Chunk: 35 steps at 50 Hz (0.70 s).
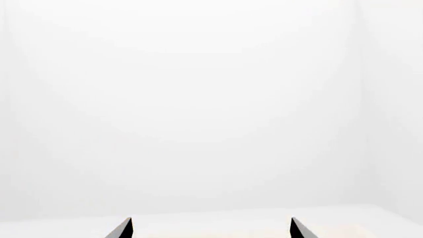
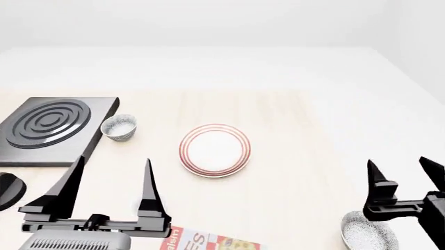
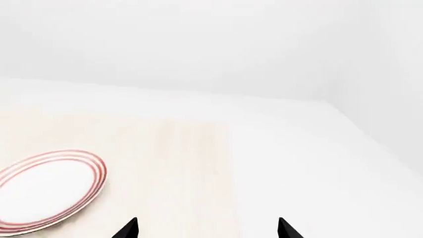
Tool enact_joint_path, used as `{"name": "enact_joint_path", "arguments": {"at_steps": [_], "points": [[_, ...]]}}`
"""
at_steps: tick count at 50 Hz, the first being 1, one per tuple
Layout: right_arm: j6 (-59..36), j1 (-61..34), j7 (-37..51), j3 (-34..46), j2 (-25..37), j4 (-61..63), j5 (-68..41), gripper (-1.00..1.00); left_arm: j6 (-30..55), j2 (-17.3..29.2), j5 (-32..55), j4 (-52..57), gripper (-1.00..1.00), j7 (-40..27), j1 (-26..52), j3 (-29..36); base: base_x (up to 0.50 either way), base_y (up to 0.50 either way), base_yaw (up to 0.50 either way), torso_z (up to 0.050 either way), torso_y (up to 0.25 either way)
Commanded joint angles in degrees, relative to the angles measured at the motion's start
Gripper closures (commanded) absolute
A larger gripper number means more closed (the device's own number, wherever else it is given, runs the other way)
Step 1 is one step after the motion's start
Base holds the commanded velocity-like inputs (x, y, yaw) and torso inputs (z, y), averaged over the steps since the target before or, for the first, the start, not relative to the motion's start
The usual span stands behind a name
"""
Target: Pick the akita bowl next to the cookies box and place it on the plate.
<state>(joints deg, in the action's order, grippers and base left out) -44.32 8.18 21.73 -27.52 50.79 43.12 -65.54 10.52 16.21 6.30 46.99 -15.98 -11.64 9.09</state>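
Observation:
The plate (image 2: 214, 150), white with red rings, lies mid-table and also shows in the right wrist view as the plate (image 3: 46, 191). The red cookies box (image 2: 208, 242) is cut off by the head view's bottom edge. One speckled akita bowl (image 2: 368, 233) sits at the near right, level with the box, partly behind my right arm. My right gripper (image 2: 397, 161) (image 3: 207, 220) hangs open just above and beyond it, holding nothing. A second, matching bowl (image 2: 120, 127) stands by the stove. My left gripper (image 2: 113, 160) (image 1: 211, 220) is open and empty over the near left.
A black burner slab (image 2: 52, 127) with concentric rings takes up the far left. A dark round object (image 2: 7, 190) is cut off at the left edge. The wood tabletop (image 2: 299, 135) ends at the back against white floor.

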Motion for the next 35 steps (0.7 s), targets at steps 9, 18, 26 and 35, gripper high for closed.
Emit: {"name": "enact_joint_path", "arguments": {"at_steps": [9,18,26,35], "points": [[-24.99,4.61,-6.37,-23.77,21.71,-8.49,-28.74,-1.0,-0.18,0.7,-0.2,-1.14,-1.0,-0.98,0.33,0.73,0.0,0.0,0.0,0.0,0.0],[-31.63,9.29,-4.92,-21.24,26.48,-15.34,-33.95,-1.0,0.25,1.07,-0.04,-0.56,-1.0,-1.4,0.42,0.92,0.0,0.0,0.0,0.0,0.0],[-37.5,11.66,-9.28,-20.81,26.52,-15.07,-30.44,-1.0,0.28,1.26,-0.04,-0.83,-1.0,-1.69,0.72,1.27,0.0,0.0,0.0,0.0,0.0],[-36.61,12.79,-10.38,-18.97,26.57,-15.98,-25.61,-1.0,0.29,1.52,-0.08,-0.9,-1.0,-2.02,0.91,1.61,0.0,0.0,0.0,0.0,0.0]]}}
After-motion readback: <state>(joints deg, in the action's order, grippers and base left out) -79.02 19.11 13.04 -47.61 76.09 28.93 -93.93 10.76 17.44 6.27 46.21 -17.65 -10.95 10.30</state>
